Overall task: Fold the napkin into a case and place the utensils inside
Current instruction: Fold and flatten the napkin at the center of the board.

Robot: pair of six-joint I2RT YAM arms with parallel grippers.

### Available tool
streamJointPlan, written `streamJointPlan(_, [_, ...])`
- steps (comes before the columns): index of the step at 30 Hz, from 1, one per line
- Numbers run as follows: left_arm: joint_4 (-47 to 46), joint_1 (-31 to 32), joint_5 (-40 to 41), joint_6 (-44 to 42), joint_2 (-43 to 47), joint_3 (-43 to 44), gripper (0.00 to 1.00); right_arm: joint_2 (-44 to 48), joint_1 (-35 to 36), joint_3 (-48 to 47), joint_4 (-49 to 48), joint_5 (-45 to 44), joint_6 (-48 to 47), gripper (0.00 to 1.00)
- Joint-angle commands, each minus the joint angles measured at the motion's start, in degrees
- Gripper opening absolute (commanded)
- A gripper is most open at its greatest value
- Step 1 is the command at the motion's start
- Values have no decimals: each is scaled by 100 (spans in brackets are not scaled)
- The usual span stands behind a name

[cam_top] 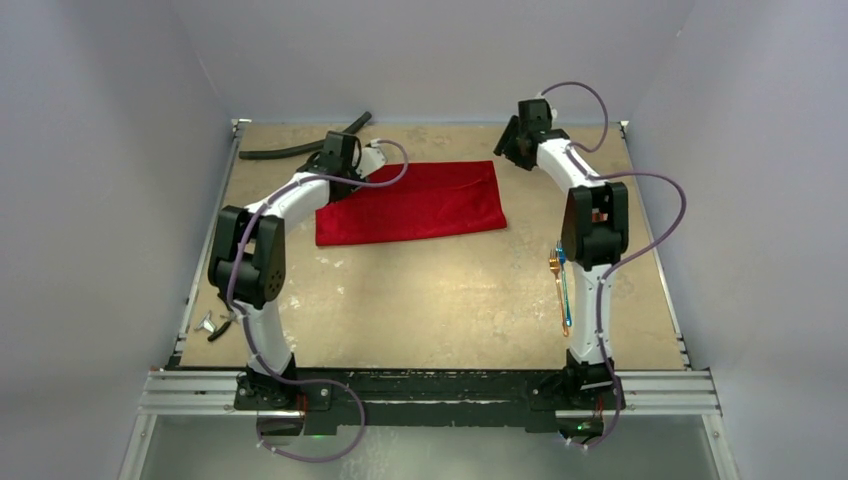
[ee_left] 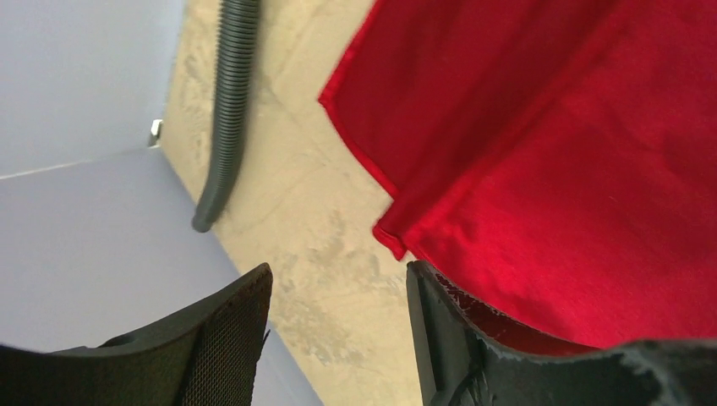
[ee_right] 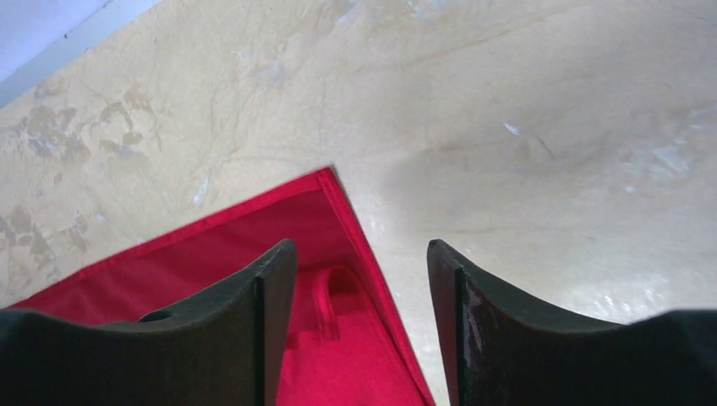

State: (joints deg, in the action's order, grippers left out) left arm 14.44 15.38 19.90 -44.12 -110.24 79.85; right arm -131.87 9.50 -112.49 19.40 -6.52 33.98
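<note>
**Two white-and-black arms, lilac cabling**

The left arm (cam_top: 290, 200) and right arm (cam_top: 572, 168) are each showing glossy white link shells alternating with boxy matte black joint housings. A thin lilac cable (cam_top: 236, 268) is running along the left arm in loose loops, and a matching cable (cam_top: 668, 228) is trailing off the right one. Both arms are sitting on black bases (cam_top: 272, 385). The left gripper (ee_left: 338, 271) is showing black fingers (ee_left: 224, 347), one faced with a fine mesh-like texture. The right gripper (ee_right: 362, 247) is showing smooth, curved black fingers (ee_right: 211, 338) with scuffed inner edges.
</note>
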Motion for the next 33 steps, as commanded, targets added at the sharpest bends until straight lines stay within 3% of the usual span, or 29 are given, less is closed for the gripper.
streamJointPlan(1, [598,-36,-767,18,395,-247,58,949,23,696,-460,49,-167,59])
streamJointPlan(7, [1142,84,-1251,252,422,-256,53,1709,442,2246,-1257,343,-2,41])
streamJointPlan(12, [1549,223,-1622,158,499,-538,51,1778,693,2633,-1377,420,7,25])
streamJointPlan(17, [1329,221,-1303,112,360,-616,49,1280,693,2267,-1300,607,-5,24])
streamJointPlan(25, [1497,220,-1181,112,-6,30,48,290,656,1015,-1012,731,-30,25])
streamJointPlan(33, [1302,233,-1143,-208,179,-461,47,-71,531,300,-1074,780,-28,25])
